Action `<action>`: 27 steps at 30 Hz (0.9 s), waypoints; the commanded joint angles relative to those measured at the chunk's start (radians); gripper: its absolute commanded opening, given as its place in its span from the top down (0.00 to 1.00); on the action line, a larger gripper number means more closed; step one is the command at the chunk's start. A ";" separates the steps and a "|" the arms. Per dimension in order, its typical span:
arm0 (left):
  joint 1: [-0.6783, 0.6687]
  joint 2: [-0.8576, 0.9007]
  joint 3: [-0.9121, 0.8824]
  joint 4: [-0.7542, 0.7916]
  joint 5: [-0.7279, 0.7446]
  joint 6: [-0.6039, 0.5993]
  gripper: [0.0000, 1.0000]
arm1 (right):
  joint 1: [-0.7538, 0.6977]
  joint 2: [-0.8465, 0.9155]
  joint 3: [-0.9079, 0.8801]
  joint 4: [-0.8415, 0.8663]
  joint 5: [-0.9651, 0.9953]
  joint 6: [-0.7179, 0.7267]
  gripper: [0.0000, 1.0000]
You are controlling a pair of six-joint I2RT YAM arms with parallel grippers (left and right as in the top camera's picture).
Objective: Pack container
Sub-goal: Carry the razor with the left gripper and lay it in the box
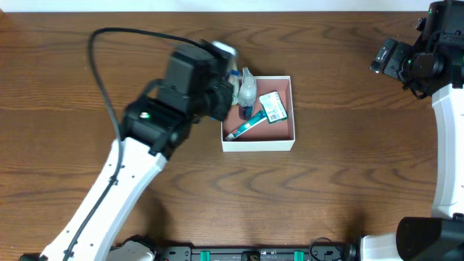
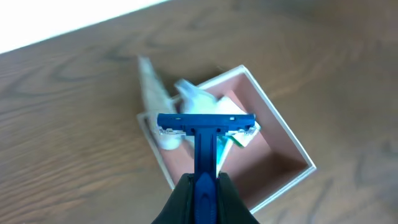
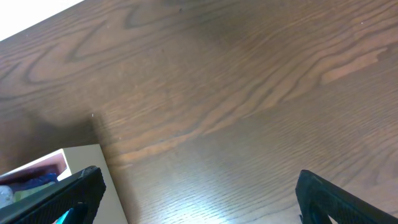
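The container (image 1: 258, 144) is a square white box with a pinkish-brown inside, at the table's middle. It holds a teal toothpaste tube (image 1: 245, 129), a green and white packet (image 1: 273, 107) and a clear bottle (image 1: 248, 88) leaning at its back left corner. My left gripper (image 1: 230, 78) hovers over that corner, shut on a blue razor (image 2: 205, 124). In the left wrist view (image 2: 204, 186) the razor head points out over the container (image 2: 292, 150). My right gripper (image 1: 384, 56) is open and empty at the far right, as the right wrist view (image 3: 199, 199) shows.
The wooden table (image 1: 348, 181) surrounds the box. The left arm's black cable (image 1: 109, 43) loops over the back left. A corner of the container (image 3: 81, 155) shows at the lower left of the right wrist view.
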 commanded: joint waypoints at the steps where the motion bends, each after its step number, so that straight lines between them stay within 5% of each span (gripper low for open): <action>1: -0.045 0.061 0.011 -0.005 0.006 0.042 0.94 | -0.006 0.006 0.010 0.000 0.010 0.014 0.01; 6: -0.091 0.151 0.011 0.006 0.006 0.072 0.94 | -0.006 0.006 0.010 0.000 0.010 0.013 0.01; 21: -0.177 0.291 0.011 0.042 0.006 0.603 0.89 | -0.006 0.006 0.010 0.000 0.010 0.014 0.01; 25: -0.177 0.312 0.011 0.052 -0.011 0.654 0.88 | -0.006 0.006 0.010 0.000 0.010 0.014 0.01; 27: -0.177 0.320 0.011 0.052 -0.025 0.675 0.60 | -0.006 0.006 0.010 0.000 0.010 0.013 0.01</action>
